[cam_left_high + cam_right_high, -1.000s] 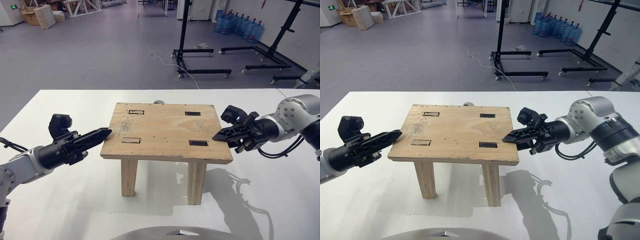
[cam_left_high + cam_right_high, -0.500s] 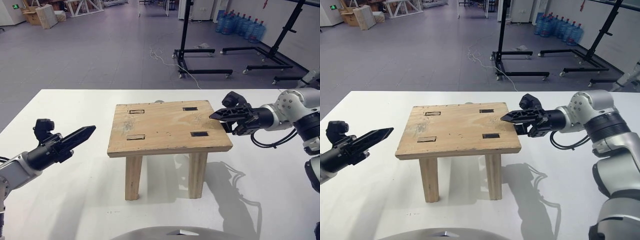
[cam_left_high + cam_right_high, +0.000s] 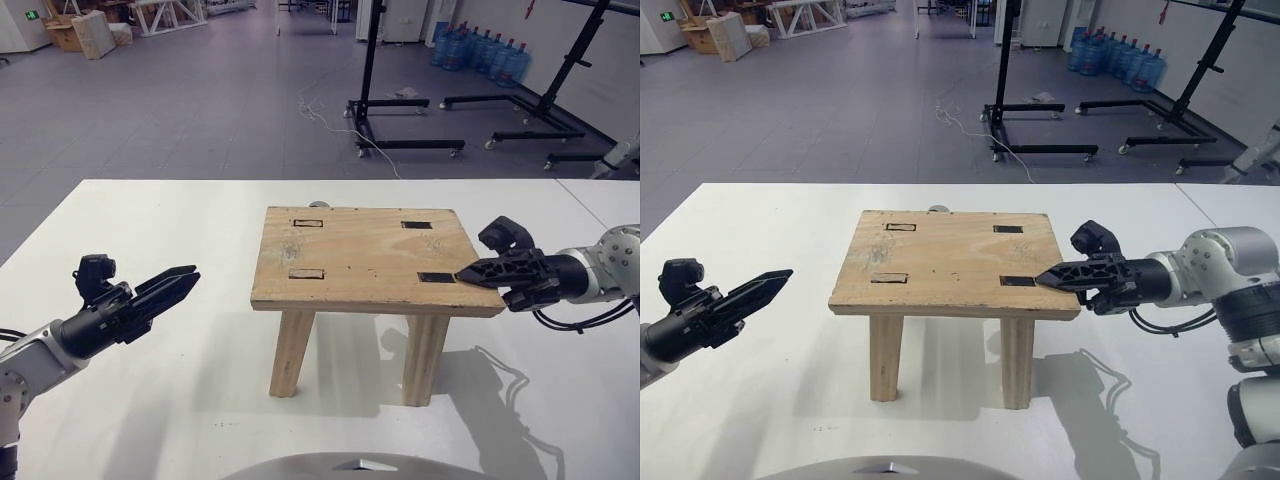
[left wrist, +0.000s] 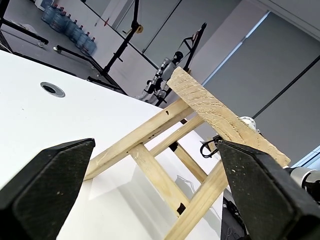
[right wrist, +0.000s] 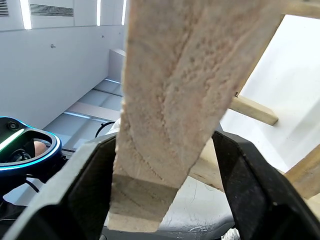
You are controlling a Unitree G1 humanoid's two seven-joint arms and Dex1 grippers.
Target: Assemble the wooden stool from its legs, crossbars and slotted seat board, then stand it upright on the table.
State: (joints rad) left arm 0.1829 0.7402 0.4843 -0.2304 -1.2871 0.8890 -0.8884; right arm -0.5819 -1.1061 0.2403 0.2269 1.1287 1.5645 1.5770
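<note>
Your right claw (image 3: 468,277) is clamped on the seat board (image 3: 365,250) at its 3 o'clock edge; your left claw (image 3: 180,284), spread open, sits well off at 9 o'clock.

The right gripper (image 5: 167,192) has its black jaws pressed on either face of the seat board (image 5: 170,90), with the board's rough edge between them. Past the board, a leg (image 5: 252,111) and another wooden bar (image 5: 305,172) stand out against the white tabletop (image 5: 295,70).
</note>
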